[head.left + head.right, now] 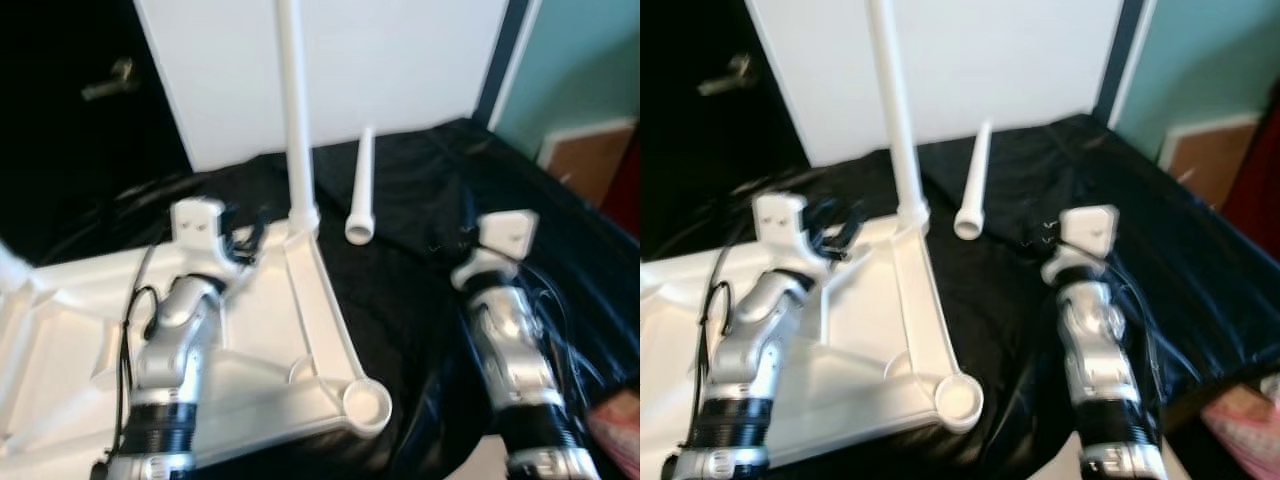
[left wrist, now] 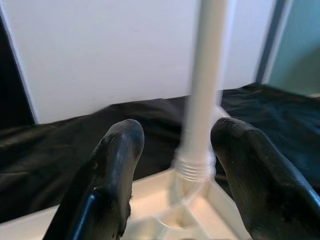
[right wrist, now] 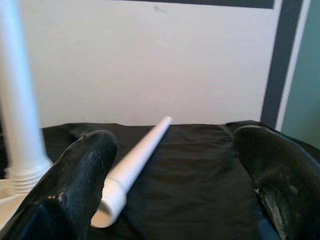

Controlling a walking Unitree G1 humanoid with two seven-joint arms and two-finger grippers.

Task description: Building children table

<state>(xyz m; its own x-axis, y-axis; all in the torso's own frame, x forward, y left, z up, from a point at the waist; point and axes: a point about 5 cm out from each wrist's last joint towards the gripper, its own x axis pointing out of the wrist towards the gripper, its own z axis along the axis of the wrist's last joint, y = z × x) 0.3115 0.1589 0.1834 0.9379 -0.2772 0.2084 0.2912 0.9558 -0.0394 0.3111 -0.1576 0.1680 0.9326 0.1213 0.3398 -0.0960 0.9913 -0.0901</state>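
Note:
A white plastic table top [image 1: 300, 330] lies upside down on a black cloth [image 1: 420, 300]. One white leg [image 1: 296, 110] stands upright in its far right corner socket. The near right socket [image 1: 366, 403] is an empty ring. A second, loose leg [image 1: 362, 190] lies on the cloth beyond that corner, its wide end toward me. My left gripper [image 2: 177, 132] hovers over the table top, open, with the upright leg [image 2: 202, 100] a short way beyond its fingers. Over the cloth on the right, my right gripper [image 3: 177, 140] is open and holds nothing, facing the loose leg [image 3: 132, 165].
A white panel [image 1: 400, 60] stands behind the cloth, beside a dark door with a handle [image 1: 108, 80] at the far left. The teal wall [image 1: 590, 60] and a brown board lie to the right. Something pink [image 1: 615, 425] sits at the lower right edge.

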